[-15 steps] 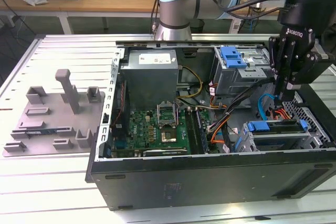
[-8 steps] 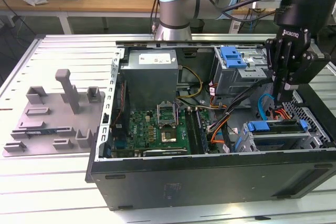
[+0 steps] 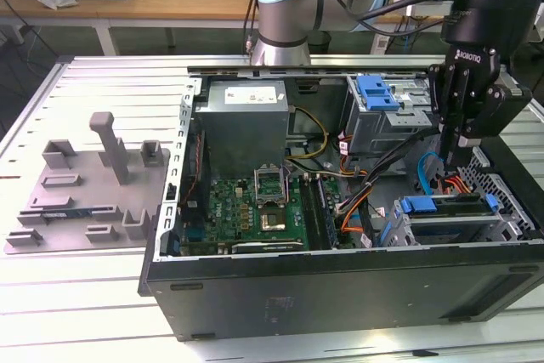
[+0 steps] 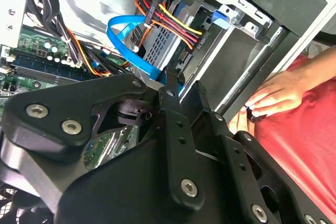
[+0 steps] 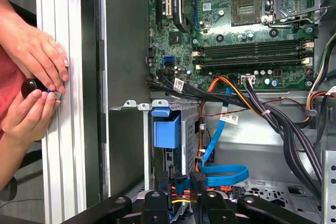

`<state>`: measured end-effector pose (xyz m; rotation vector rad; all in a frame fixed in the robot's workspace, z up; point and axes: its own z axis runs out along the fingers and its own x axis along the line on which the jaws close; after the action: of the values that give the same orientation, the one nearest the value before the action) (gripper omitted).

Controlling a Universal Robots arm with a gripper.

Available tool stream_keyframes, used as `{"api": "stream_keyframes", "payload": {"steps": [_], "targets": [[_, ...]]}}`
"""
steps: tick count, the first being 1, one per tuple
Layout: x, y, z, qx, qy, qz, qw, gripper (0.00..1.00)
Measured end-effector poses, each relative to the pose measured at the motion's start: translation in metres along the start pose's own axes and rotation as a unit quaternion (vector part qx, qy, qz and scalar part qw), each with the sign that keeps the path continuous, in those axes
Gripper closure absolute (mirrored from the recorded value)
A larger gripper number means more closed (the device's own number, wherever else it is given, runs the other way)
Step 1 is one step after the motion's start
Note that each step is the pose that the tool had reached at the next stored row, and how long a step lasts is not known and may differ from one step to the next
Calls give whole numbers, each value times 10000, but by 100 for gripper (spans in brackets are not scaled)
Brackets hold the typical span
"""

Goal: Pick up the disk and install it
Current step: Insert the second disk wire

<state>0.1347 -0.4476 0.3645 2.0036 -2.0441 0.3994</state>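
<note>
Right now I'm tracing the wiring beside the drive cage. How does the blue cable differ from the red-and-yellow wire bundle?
In the second wrist view, the blue cable is one flat, wide band, while the wire bundle is several thin round strands. The blue cable is a single colour. The wire bundle mixes red, orange, yellow and black. The blue cable curls in an open loop, and the wire bundle runs fairly straight from a dark plug. Both end close together beside the drive cage.

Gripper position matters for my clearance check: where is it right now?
The gripper hangs at the exterior view's right, over the computer case, just above the disk.
</note>
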Motion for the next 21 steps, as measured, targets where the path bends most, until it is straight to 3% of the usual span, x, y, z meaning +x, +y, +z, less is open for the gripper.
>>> {"api": "stream_keyframes", "payload": {"steps": [21], "targets": [[-8, -27, 29, -103, 6, 261, 9996, 69]]}}
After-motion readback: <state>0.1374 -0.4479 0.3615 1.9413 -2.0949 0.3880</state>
